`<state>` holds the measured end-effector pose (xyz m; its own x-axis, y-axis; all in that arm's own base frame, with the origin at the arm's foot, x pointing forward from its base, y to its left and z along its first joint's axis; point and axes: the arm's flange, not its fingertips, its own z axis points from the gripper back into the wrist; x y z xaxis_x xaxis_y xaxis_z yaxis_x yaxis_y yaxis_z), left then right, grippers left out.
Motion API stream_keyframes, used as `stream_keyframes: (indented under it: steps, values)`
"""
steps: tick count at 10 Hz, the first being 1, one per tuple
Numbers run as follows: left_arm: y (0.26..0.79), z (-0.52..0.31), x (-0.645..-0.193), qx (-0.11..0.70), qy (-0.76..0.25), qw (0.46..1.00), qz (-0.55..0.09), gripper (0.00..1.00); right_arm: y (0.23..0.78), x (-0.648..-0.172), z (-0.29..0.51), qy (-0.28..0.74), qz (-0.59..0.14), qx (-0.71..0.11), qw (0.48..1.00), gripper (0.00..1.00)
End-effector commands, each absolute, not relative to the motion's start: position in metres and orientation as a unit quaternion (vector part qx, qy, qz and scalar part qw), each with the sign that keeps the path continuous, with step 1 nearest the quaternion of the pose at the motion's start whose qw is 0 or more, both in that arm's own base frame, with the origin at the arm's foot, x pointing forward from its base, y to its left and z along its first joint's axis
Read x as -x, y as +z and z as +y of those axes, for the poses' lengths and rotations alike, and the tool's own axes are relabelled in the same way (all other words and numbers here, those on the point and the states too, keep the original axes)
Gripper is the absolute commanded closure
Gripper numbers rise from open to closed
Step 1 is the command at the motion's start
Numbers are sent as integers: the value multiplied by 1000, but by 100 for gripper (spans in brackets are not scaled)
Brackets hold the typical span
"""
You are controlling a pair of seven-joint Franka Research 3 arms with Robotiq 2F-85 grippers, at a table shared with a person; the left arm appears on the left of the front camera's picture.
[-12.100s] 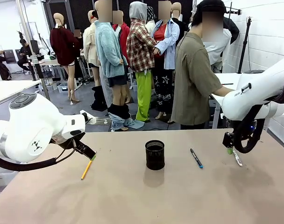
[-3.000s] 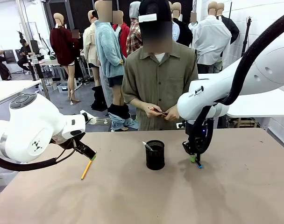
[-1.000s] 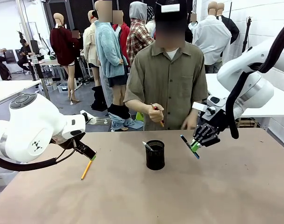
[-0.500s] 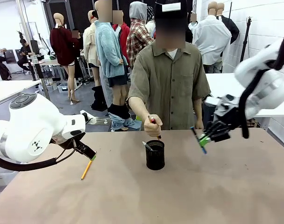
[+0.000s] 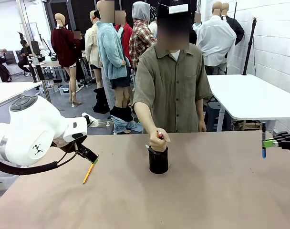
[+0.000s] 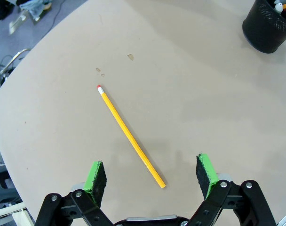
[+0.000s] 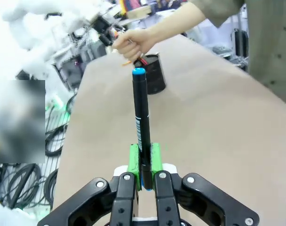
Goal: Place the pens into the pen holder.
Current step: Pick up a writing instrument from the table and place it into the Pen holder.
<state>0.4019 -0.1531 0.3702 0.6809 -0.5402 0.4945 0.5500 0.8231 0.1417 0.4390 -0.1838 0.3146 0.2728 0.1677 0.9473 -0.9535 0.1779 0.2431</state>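
the left gripper (image 5: pixel 89 156) hangs low over the left part of the table (image 5: pixel 207 200), jaws spread wide and holding nothing. in the left wrist view this gripper (image 6: pixel 151 170) has its green pads (image 6: pixel 96 176) well apart. the yellow pencil (image 6: pixel 130 135) lies flat on the table between and ahead of them, its plain end nearest the fingers and its eraser end pointing away. nothing touches the pencil (image 5: pixel 89 172), which from the front lies just below the fingertips. far ahead of this gripper, in the upper right corner of its wrist view, stands the pen holder (image 6: pixel 270 23) with a pale pen (image 6: pixel 278 5) inside.

at the middle of the table the pen holder (image 5: pixel 158 161) stands upright. the person's hand (image 5: pixel 159 141) sits right over its rim, clenched around a red pen (image 5: pixel 159 135) whose top shows above the fist. the pale pen (image 5: pixel 149 148) leans out of the rim just beside that hand.

the right gripper (image 5: pixel 270 142) is at the far right edge, raised above the table and well apart from the holder. its jaws are clamped on a dark pen (image 5: pixel 263 151), which stands upright in the front view. in the right wrist view the gripper (image 7: pixel 144 165) pinches the dark pen (image 7: pixel 142 117) near its middle between its green pads. the blue end points away from the fingers, toward the pen holder (image 7: pixel 154 75) and the person's hand (image 7: pixel 133 42) far ahead.
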Motion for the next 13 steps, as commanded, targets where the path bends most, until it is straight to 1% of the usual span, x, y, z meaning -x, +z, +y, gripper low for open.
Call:
stream_keyframes:
  steps: [1, 4, 6, 7, 8, 9, 11, 13]
  values:
    - [371, -151, -402, 10, -295, 917, -268, 0, 302, -435, -173, 413, -457, -472, 631, 100]
    - [371, -151, -402, 10, -295, 917, -268, 0, 299, -432, -168, 411, -461, -473, 628, 100]
    - [371, -151, -402, 10, -295, 917, -268, 0, 313, -432, -149, 406, -468, -471, 628, 100]
    - [371, -151, -402, 10, -295, 917, -268, 0, 327, -430, -131, 397, -483, -466, 625, 100]
    - [371, -151, -402, 10, -295, 917, -268, 0, 344, -431, -109, 381, -477, -451, 651, 100]
    - [371, -151, -402, 10, -295, 917, -268, 0, 362, -432, -83, 398, -480, -450, 640, 100]
    - [371, -151, -402, 10, -295, 917, -268, 0, 391, -444, -21, 424, -467, -422, 651, 100]
    - [371, -151, -402, 10, -295, 917, -268, 0, 413, -451, 25, 410, -493, -413, 646, 100]
